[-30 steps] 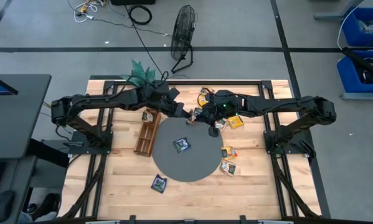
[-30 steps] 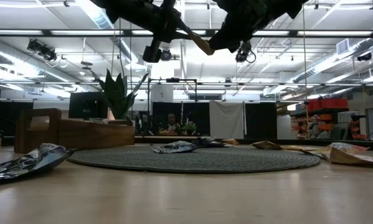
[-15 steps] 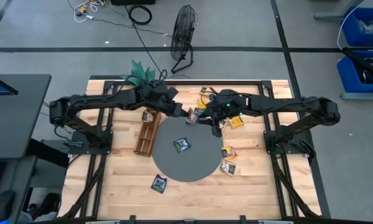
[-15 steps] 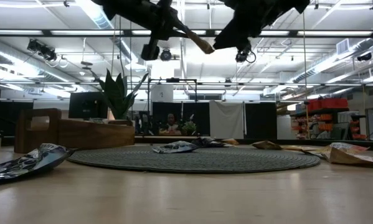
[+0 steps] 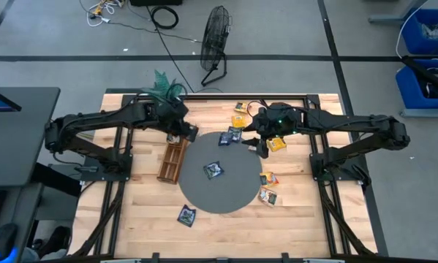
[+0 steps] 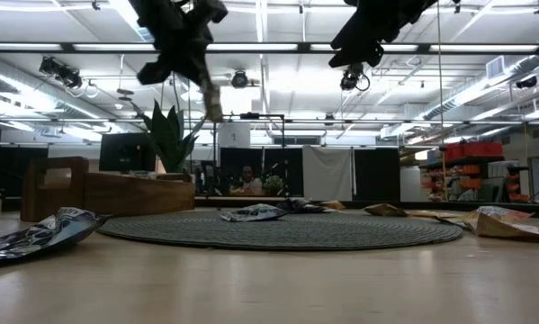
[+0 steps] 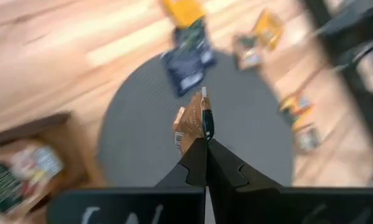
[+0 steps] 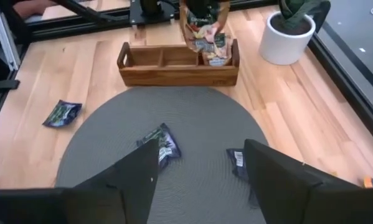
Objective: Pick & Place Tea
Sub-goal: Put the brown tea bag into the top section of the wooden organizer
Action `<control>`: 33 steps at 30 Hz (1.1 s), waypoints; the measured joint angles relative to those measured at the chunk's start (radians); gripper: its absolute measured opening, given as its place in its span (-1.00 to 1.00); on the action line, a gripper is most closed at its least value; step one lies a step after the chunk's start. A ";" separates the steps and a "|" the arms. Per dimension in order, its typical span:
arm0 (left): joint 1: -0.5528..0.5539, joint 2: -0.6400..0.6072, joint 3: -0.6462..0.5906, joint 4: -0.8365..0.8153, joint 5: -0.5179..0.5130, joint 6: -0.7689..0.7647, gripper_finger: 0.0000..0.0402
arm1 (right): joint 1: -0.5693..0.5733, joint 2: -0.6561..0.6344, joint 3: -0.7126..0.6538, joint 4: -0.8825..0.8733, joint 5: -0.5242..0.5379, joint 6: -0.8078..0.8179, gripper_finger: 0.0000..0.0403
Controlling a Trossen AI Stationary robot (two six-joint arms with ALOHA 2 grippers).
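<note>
My left gripper is shut on a pale tan tea sachet above the far end of the brown wooden tray. It also shows in the low view, high above the table. My right gripper is open and empty, raised above the far right rim of the round grey mat. One dark sachet lies on the mat's middle and two more on its far edge. Yellow sachets and tan ones lie on the table to the right. Some sachets lie in the tray's far compartment. My left gripper pinches the tan sachet between its two fingers at one end. The fingers slant downward from above. The sachet sticks out beyond the fingertips, hangs below them, and is lifted clear of the tray and table.
A potted plant stands at the far left corner beside the tray. A dark sachet lies on the wood near the front. Two yellow sachets lie by the far edge. The arm bases stand at the table's left and right sides.
My left gripper has carried the tan sachet from over the mat's far edge toward the table's left, to above the tray's far end, and has tipped downward. My right gripper has drawn back a little toward the right and upward.
</note>
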 joint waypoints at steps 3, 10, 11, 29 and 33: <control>-0.017 0.000 0.000 -0.070 -0.064 0.003 -0.99 | 0.000 0.002 0.000 -0.001 0.000 0.005 0.18; -0.033 0.000 -0.021 -0.222 -0.246 -0.023 -0.99 | 0.000 0.002 0.000 0.000 0.000 0.027 0.17; -0.031 0.000 -0.037 -0.207 -0.246 -0.036 -0.99 | 0.000 0.002 0.000 0.000 0.000 0.027 0.17; -0.026 -0.038 -0.375 0.116 -0.297 -0.194 -0.99 | 0.000 0.002 0.000 0.005 0.000 0.048 0.17; -0.021 -0.038 -0.416 0.147 -0.309 -0.225 -0.99 | 0.000 0.002 0.000 0.006 0.000 0.049 0.17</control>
